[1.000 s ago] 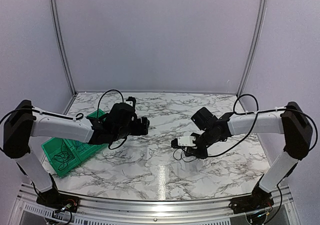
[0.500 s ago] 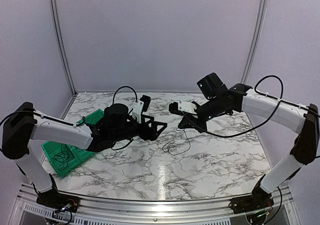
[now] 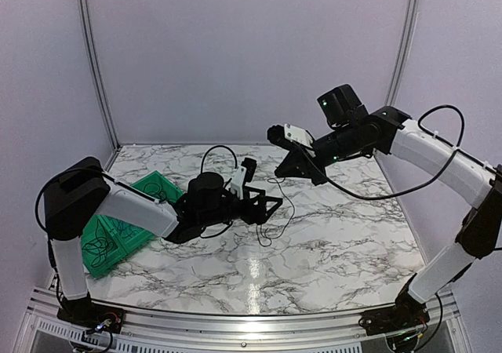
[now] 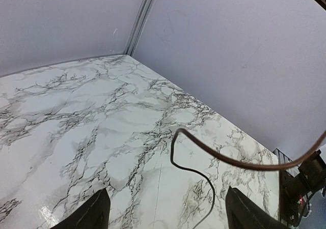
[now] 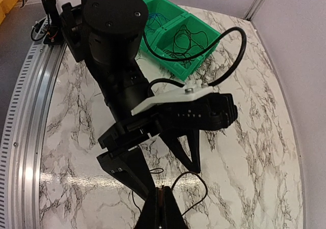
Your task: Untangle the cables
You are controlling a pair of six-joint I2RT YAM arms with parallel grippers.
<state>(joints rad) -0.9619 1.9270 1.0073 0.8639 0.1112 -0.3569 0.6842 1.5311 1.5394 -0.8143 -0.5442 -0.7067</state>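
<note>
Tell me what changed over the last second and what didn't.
The right gripper, shut on a cable, rose from the table and swung toward the back wall, lifting the cable so it hangs down to the table. The left gripper, open, reached forward toward the hanging cable. The green bin with the other cables stayed put.

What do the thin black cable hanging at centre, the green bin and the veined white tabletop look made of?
Thin black cable: likely wire in matte rubbery or plastic insulation; it droops in loose curves. Green bin: moulded plastic, slight sheen, uniform colour, thin dividers. Veined white tabletop: glossy, mirrors the light; real marble or printed laminate, cannot tell.
</note>
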